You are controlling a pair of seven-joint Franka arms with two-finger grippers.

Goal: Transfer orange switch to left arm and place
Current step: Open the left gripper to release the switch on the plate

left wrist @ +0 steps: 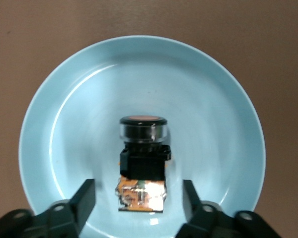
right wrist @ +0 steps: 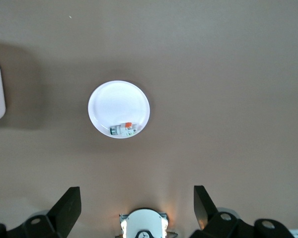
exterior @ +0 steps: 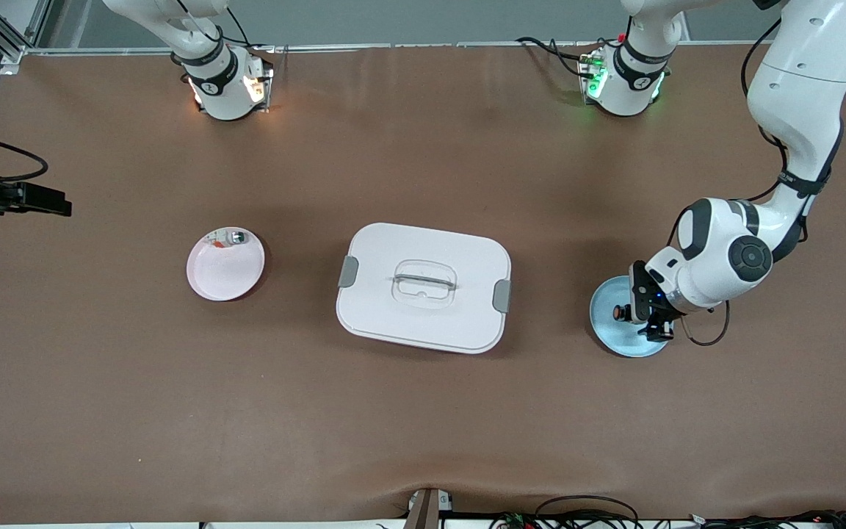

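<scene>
Switch release was your step: the orange switch (left wrist: 141,161) lay on the blue plate (left wrist: 64,124), at the left arm's end, and the left gripper (left wrist: 139,203) hung just over it, jaws apart. You needed both fingers clear of its black body. Right gripper (right wrist: 136,208) waited high over the table, jaws apart. The box (exterior: 423,286) stood between the plates.

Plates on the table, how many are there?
2. A pink plate sits toward the right arm's end, and a blue plate toward the left arm's end, with the box between them.
</scene>
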